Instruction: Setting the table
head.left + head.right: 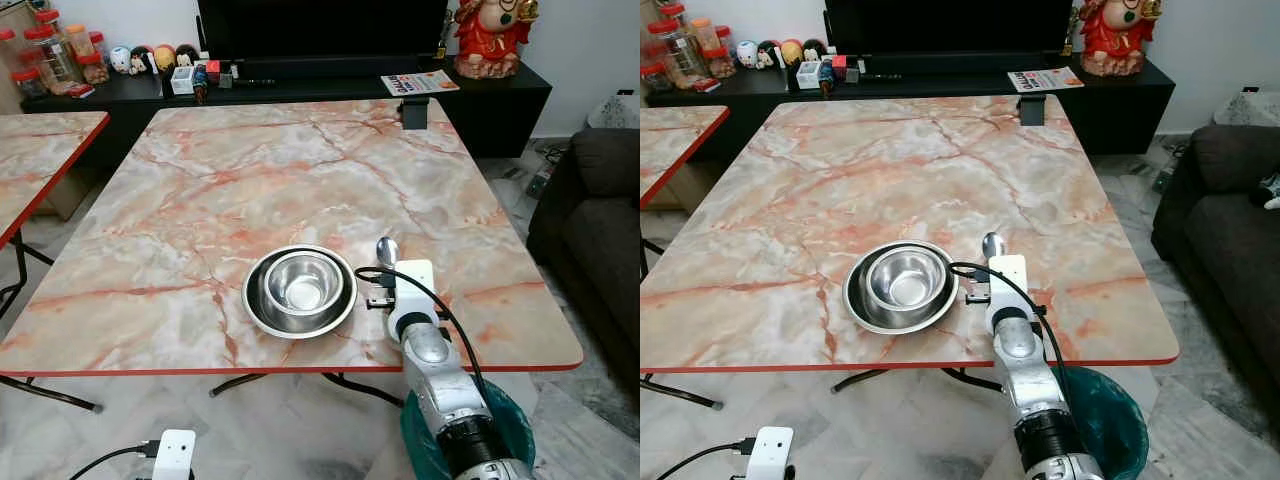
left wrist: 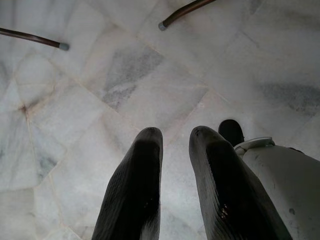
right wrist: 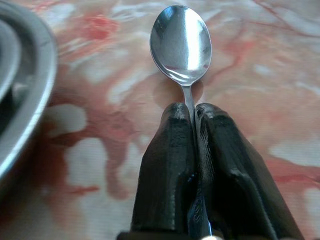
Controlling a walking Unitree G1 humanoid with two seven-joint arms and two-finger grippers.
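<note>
pinching the spoon point(image 3: 182, 42) by its handle, the right claw point(image 3: 194, 117) points its bowl straight ahead, the nested steel bowl point(image 1: 300, 290) just to the claw's left on the worktop point(image 1: 200, 190).

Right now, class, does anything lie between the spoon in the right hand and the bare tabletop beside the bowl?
Nothing visible does. The right hand grips the spoon over bare marble table, right of the bowl on its plate.

- Marble-pattern table point(image 1: 250, 180), pink-orange veins, red edge, black metal legs
- Second matching table point(image 1: 40, 150) at left, close by
- Pale grey marble tile floor point(image 2: 100, 100)
- Long black TV cabinet point(image 1: 480, 95) behind, TV point(image 1: 320, 28) on it
- Dark sofa point(image 1: 600, 230) right
- White wall point(image 1: 590, 50)
- Red figurine point(image 1: 492, 35), jars point(image 1: 55, 55) on cabinet
</note>
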